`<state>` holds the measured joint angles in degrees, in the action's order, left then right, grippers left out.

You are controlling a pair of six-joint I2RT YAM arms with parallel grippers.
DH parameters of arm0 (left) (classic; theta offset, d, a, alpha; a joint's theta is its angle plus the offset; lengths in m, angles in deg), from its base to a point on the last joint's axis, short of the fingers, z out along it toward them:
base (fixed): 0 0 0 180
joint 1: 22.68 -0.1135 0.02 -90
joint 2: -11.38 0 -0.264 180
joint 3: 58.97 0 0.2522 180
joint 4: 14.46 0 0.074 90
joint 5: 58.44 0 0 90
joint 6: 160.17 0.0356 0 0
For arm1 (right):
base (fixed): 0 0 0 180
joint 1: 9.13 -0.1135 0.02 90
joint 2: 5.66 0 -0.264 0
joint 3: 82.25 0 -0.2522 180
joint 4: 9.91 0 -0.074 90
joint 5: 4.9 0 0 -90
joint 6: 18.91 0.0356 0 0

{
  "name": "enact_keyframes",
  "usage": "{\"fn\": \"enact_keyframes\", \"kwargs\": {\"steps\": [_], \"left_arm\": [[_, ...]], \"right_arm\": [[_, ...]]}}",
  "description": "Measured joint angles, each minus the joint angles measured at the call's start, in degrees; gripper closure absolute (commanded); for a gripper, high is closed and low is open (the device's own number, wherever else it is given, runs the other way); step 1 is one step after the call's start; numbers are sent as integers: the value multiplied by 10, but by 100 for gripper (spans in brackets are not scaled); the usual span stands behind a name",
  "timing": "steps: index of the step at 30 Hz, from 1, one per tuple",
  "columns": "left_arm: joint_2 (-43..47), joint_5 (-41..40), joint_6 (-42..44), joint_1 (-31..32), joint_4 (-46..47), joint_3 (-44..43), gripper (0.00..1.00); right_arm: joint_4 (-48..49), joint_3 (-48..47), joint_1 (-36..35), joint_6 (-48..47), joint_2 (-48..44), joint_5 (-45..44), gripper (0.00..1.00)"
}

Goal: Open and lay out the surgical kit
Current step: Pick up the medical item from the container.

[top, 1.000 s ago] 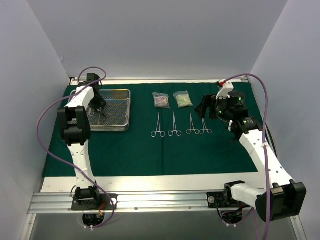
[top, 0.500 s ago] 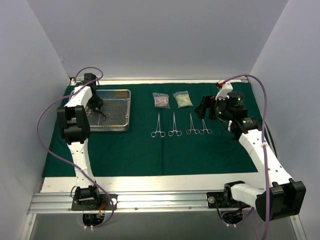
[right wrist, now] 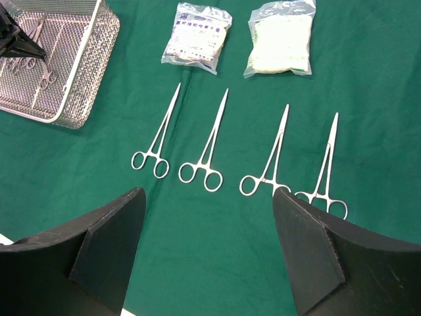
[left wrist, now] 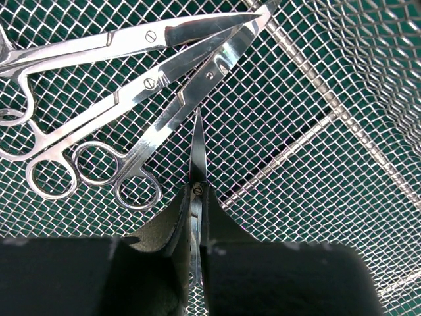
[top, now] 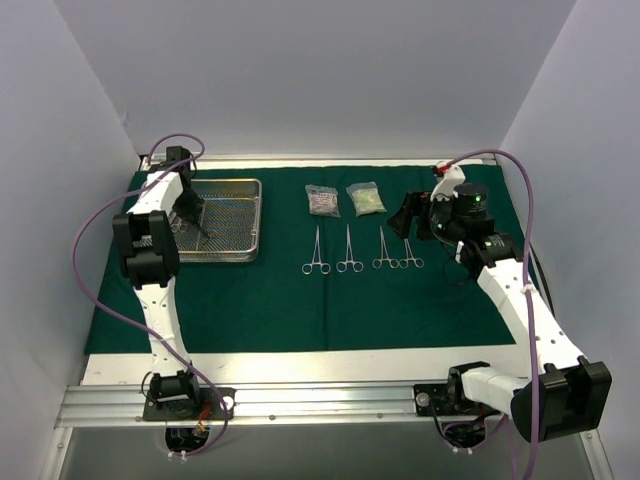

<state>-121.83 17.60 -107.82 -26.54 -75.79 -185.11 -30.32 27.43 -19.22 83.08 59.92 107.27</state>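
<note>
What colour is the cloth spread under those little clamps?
Dark green, plain with no pattern. The cloth shows best in the right wrist view.

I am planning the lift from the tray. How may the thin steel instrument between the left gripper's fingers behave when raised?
Probably stiff: the instrument is all steel. Likely slippery: the left gripper pinches only its narrow polished edge, so it could pivot. Its tip may catch the mesh tray.

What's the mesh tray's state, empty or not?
Not empty: steel instruments lie in the tray, and the left gripper is shut on another instrument.
</note>
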Motion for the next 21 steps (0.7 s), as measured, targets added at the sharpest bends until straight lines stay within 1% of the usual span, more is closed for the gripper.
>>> {"fn": "enact_keyframes", "kwargs": {"steps": [7, 11, 16, 21], "left_arm": [[7, 14, 5, 4, -2, 1, 98], [30, 20, 6, 9, -3, 10, 98], [68, 20, 9, 12, -3, 15, 98], [101, 20, 15, 16, -4, 15, 98]], "right_arm": [[1, 0, -2, 2, 0, 7, 27], [7, 0, -13, 3, 3, 8, 26], [22, 0, -41, 8, 17, 8, 26], [50, -1, -91, 21, 41, 7, 26]]}}
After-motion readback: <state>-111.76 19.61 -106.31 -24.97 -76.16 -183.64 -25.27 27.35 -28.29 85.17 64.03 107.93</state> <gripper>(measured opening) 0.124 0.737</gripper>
